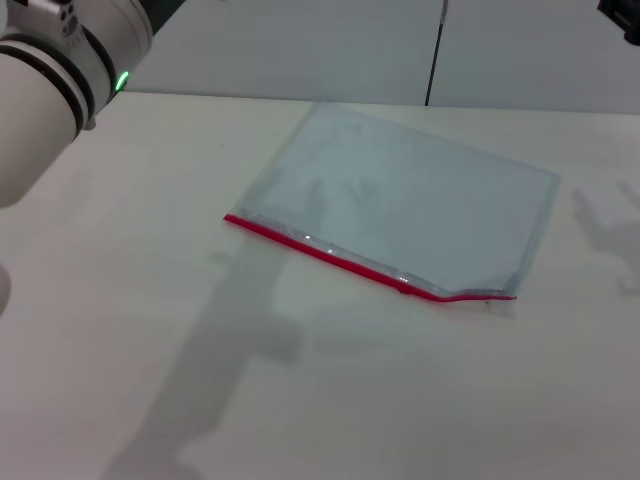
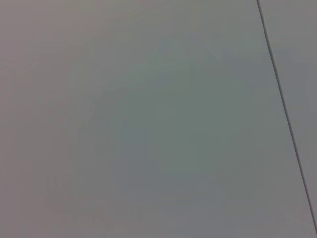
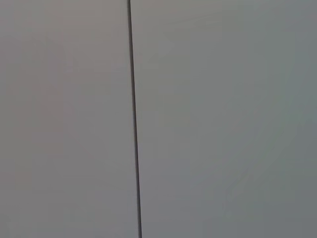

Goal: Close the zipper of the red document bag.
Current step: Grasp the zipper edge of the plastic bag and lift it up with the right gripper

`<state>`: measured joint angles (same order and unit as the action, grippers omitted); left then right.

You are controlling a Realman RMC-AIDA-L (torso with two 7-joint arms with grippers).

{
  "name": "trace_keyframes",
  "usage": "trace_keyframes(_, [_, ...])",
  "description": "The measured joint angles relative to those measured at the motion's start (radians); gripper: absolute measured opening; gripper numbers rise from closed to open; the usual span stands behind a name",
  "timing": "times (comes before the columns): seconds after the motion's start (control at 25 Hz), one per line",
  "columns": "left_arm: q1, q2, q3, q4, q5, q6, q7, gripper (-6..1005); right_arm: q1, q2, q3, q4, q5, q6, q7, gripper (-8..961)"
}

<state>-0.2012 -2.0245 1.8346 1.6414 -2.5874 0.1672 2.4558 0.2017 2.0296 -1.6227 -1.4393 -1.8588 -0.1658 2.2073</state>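
My left arm (image 1: 45, 90) fills the upper left corner of the head view, raised well clear of the white table (image 1: 150, 330). Its gripper is out of sight, so I cannot tell how those jaws stand. Both wrist cameras show only a blank pale wall with a dark seam.

Moving right, the red document bag (image 1: 400, 200) lies flat near the middle of the table, a translucent blue-grey pouch turned at a slant. The zipper (image 1: 350, 262), a thin red strip, runs along the long edge nearest me, from its left end down toward the right. Near the right end the strip kinks; a small slider may sit there, but I cannot be sure.

At the far upper right, a dark sliver of my right arm (image 1: 622, 20) shows; its jaws are unseen too.

My worry: the flat, light pouch may slide if I tug the slider without pinning it. Bare table surrounds the pouch on every side, leaving room for an approach.
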Motion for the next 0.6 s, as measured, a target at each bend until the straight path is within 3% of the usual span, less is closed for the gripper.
trace_keyframes(0.6, [0.0, -0.001, 0.004, -0.006, 0.007, -0.014, 0.007, 584, 0.001, 0.0, -0.012, 0.019, 0.003, 0.005, 0.004, 669])
